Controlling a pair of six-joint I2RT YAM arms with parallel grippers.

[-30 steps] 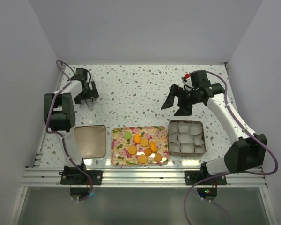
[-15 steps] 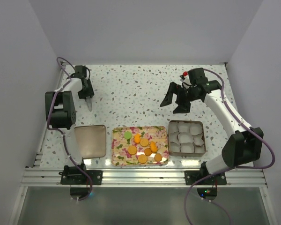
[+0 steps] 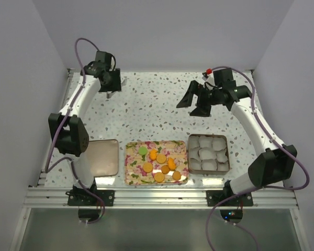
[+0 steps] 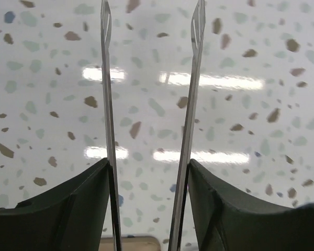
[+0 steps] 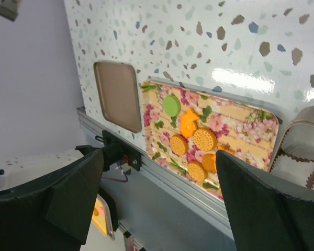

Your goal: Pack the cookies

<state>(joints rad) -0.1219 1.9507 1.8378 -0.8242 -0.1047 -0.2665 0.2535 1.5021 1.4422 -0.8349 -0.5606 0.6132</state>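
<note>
The cookies lie on a floral tray [image 3: 132, 172] at the front middle: several orange discs [image 3: 160, 158] and one light green disc [image 3: 142, 150]. The right wrist view shows them too, with orange discs [image 5: 204, 139] and the green one [image 5: 171, 105]. My left gripper [image 3: 109, 93] hangs over bare table at the back left, far from the tray. Its thin blade fingers [image 4: 109, 104] stand apart with nothing between them. My right gripper [image 3: 192, 106] is wide open and empty, held above the table behind the tray and the tin.
A metal tin [image 3: 228, 154] filled with white paper cups sits right of the floral tray, and it also shows in the right wrist view [image 5: 303, 151]. An empty brown lid [image 3: 101, 157] lies left of the tray. White walls close in on three sides.
My left arm has swung from the left edge up to the back and rightward. My right gripper has drifted a little back and left, still open.
</note>
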